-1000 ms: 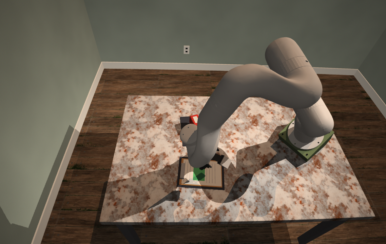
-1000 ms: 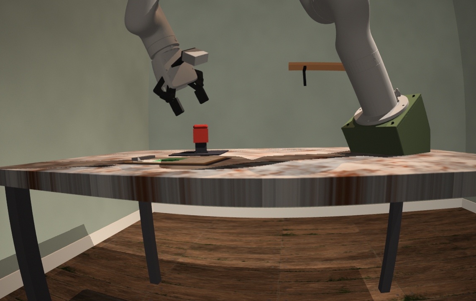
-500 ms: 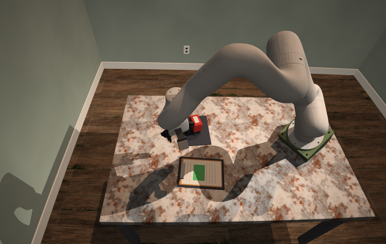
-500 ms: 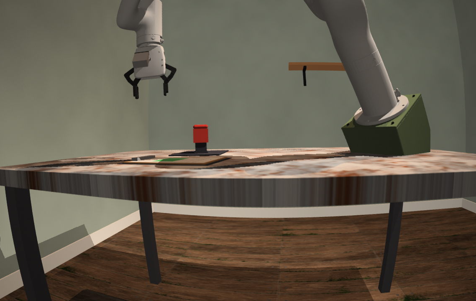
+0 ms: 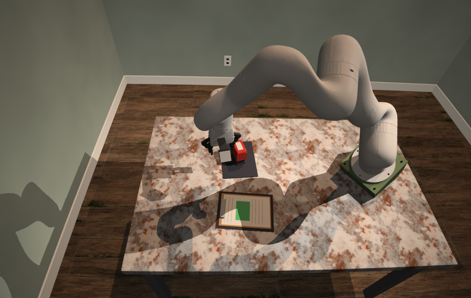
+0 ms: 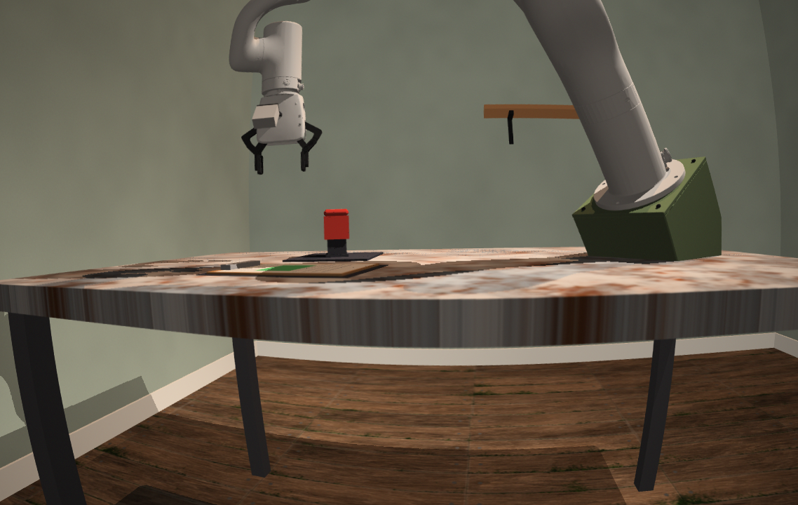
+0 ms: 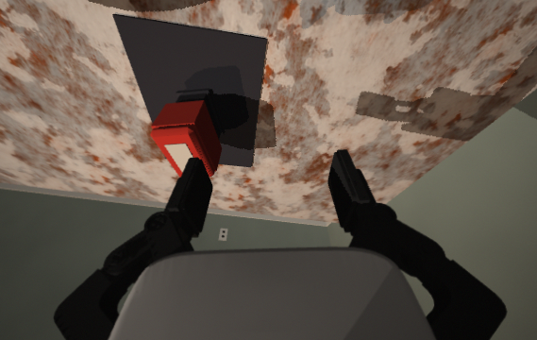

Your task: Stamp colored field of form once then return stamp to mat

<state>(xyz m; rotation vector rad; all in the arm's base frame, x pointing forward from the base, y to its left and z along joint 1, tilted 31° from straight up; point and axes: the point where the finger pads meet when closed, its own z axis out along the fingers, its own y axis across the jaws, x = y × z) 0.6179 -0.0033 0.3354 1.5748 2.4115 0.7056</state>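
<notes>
My claw (image 6: 281, 164) hangs high above the table (image 6: 515, 282), spread wide with nothing in it, pointing straight down. In the exterior view it sits up and to the left of the stamp (image 6: 336, 231), well clear of it.

The stamp stands upright on its dark mat (image 6: 334, 257), red cap on a black foot. From above, the stamp (image 5: 239, 150) is at about the middle of the mat (image 5: 242, 168), and my wrist covers the mat's left part. On the cap's top is a pale blank label; I can read no writing on it.

In the wrist view my left finger's tip (image 7: 194, 181) overlaps the near edge of the stamp (image 7: 185, 134), which shows left of the gap.

Nearer the camera than the mat lies the form (image 5: 245, 211) in its dark frame, with ruled lines and a green field (image 5: 242, 210); my arm's shadow covers most of it. No text can be read on the lines.

Right of the mat, at the table's far right, stands my green base (image 6: 650, 219).
</notes>
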